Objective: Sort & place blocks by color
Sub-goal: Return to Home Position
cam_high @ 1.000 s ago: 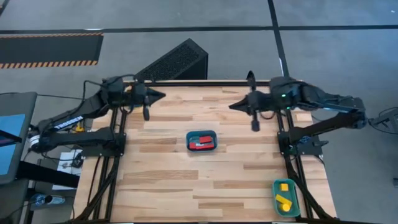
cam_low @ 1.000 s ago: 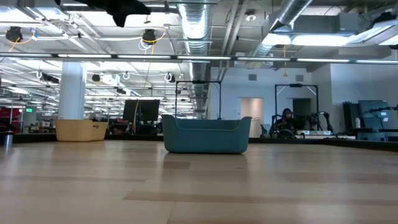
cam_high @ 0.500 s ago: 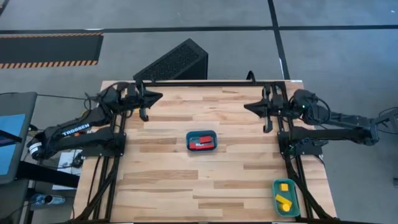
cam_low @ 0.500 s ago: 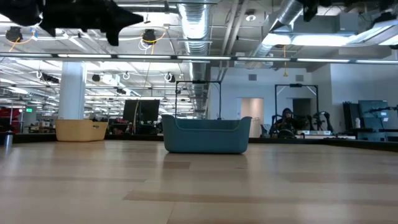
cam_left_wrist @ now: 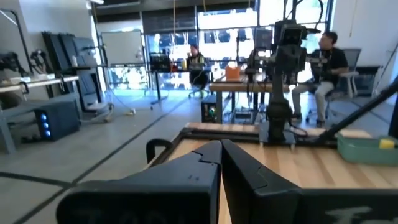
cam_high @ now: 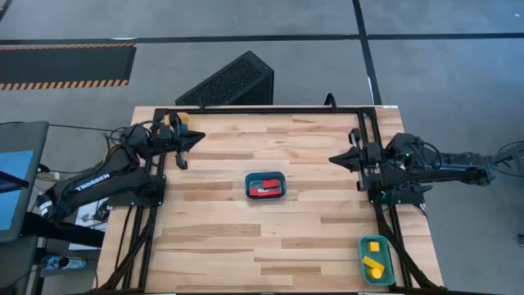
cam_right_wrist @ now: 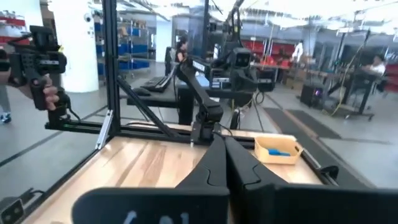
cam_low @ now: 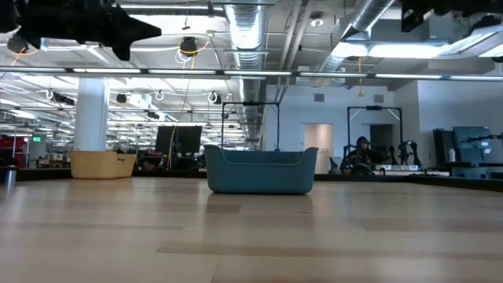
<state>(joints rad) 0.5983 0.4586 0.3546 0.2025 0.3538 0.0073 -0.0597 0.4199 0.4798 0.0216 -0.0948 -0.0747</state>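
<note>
Most of the pale plank desk point(cam_high: 221, 238) lies bare between the arms, with a dark rail point(cam_high: 270, 109) along its far edge. The left gripper point(cam_high: 195, 138) and right gripper point(cam_high: 334, 157), each clenched on nothing, hang near opposite side edges, tips facing inward. Red blocks point(cam_high: 264, 188) lie in a rounded teal tray point(cam_high: 266, 174) between the two grippers. Yellow blocks point(cam_high: 374, 246) sit in a green tray point(cam_high: 386, 256) well off to the right gripper's side, at the near corner. A blue block point(cam_right_wrist: 278, 151) rests in a yellow-orange tray point(cam_right_wrist: 267, 157) by the left arm's base.
</note>
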